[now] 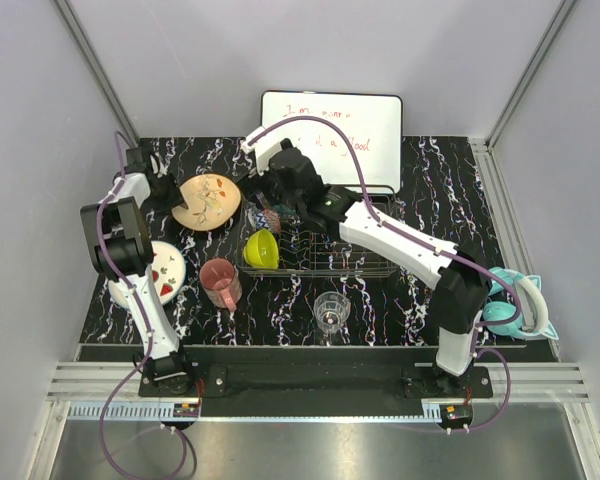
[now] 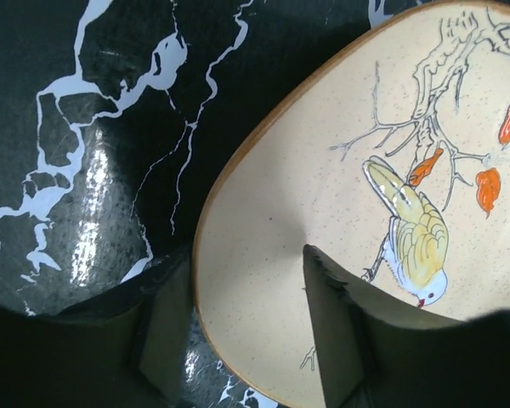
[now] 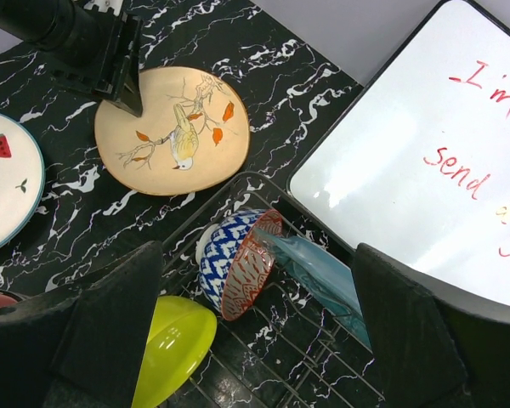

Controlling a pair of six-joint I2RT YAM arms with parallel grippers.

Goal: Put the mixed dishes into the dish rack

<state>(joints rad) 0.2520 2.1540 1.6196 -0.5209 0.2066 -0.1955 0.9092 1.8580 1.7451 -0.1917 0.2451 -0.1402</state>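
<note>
I'm on the peach plate (image 1: 212,200), which lies on the table (image 1: 440,190) just left of the rack (image 1: 370,268). My left gripper (image 2: 242,272) stands part-open astride its rim, not pinching yet. Next I must clamp, lift and tilt it in, I judge, but my right gripper (image 3: 255,255) hangs wide open and empty over that end, above the patterned bowl (image 3: 229,263) and green bowl (image 3: 174,340).
</note>
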